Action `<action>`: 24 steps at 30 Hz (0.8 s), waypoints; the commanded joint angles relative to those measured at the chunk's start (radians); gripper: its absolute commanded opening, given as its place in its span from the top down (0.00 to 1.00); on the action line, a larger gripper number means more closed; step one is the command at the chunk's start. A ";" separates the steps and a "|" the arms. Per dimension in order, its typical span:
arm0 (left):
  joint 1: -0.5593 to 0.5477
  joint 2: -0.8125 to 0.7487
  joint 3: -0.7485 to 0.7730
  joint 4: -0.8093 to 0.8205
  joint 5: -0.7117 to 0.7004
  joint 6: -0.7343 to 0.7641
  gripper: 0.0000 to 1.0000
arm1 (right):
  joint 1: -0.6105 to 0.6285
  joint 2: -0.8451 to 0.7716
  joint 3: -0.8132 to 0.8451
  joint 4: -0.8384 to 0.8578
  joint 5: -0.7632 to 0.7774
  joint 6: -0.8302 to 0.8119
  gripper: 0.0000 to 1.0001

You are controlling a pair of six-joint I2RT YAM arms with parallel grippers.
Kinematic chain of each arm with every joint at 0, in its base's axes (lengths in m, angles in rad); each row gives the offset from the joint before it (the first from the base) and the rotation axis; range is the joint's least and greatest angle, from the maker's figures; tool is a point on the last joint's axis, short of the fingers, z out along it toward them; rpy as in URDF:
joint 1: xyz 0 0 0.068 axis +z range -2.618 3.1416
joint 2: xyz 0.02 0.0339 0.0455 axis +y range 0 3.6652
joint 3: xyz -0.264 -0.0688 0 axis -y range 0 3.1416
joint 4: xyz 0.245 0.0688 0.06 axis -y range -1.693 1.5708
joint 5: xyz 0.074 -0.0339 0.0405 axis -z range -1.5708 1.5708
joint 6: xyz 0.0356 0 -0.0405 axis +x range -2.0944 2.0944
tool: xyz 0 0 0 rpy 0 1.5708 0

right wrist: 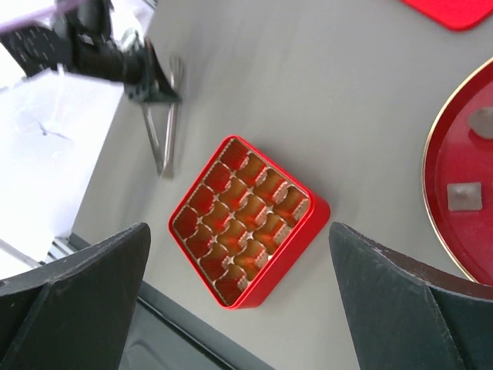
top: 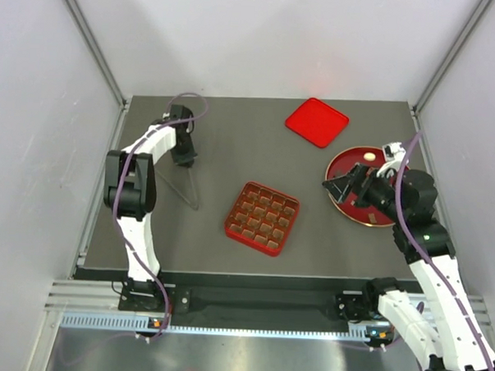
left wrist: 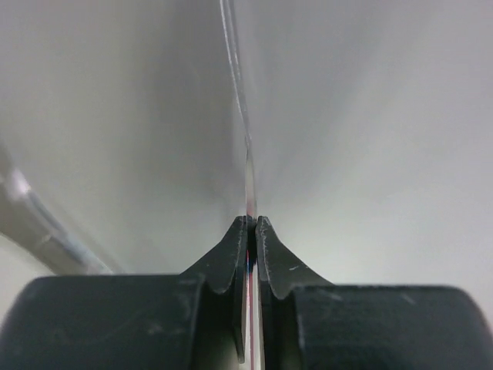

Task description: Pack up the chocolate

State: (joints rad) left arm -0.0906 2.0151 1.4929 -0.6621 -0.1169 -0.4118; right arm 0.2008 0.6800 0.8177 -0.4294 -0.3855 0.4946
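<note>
The chocolate lies on a round red plate (top: 347, 159) at the right: a cream-white piece (top: 369, 158) shows in the top view. The right wrist view shows a tan piece (right wrist: 464, 196) and another piece (right wrist: 484, 122) on the plate (right wrist: 443, 146). The red gridded tray (top: 262, 217) sits mid-table, and its gold-lined cells (right wrist: 246, 220) look empty. My right gripper (top: 342, 188) is open and empty at the plate's left edge, above the table (right wrist: 239, 231). My left gripper (top: 183, 156) is shut on thin metal tongs (top: 190, 187) at the far left (left wrist: 252, 223).
The flat red lid (top: 317, 121) lies at the back, right of centre, and its corner shows in the right wrist view (right wrist: 454, 11). The tongs (right wrist: 163, 131) lie nearly flat in the left gripper, low over the table. Grey walls enclose the table on three sides.
</note>
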 commanded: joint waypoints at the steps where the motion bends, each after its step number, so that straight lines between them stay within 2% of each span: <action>1: 0.000 0.072 0.183 -0.011 0.153 -0.038 0.97 | 0.012 0.045 -0.011 0.075 -0.003 0.007 0.00; 5: -0.011 0.201 0.341 -0.022 0.235 -0.076 1.00 | 0.032 0.079 -0.028 0.116 0.003 -0.008 0.00; 10: -0.032 0.319 0.524 -0.010 0.284 -0.139 1.00 | 0.112 0.193 0.007 0.123 0.170 -0.031 0.00; 14: -0.038 0.399 0.567 0.047 0.370 -0.226 1.00 | 0.207 0.344 0.125 0.098 0.321 -0.056 0.00; 18: -0.055 0.418 0.564 0.096 0.402 -0.251 0.99 | 0.319 0.511 0.219 0.130 0.466 -0.093 0.00; 21: -0.058 0.404 0.558 0.131 0.445 -0.251 0.92 | 0.383 0.639 0.300 0.181 0.502 -0.143 0.00; 24: -0.055 0.358 0.564 0.124 0.459 -0.228 0.76 | 0.422 0.781 0.426 0.198 0.476 -0.174 0.00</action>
State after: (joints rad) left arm -0.1429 2.4119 2.0312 -0.5819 0.2790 -0.6334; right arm 0.5781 1.3655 1.1255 -0.3191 0.0452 0.3832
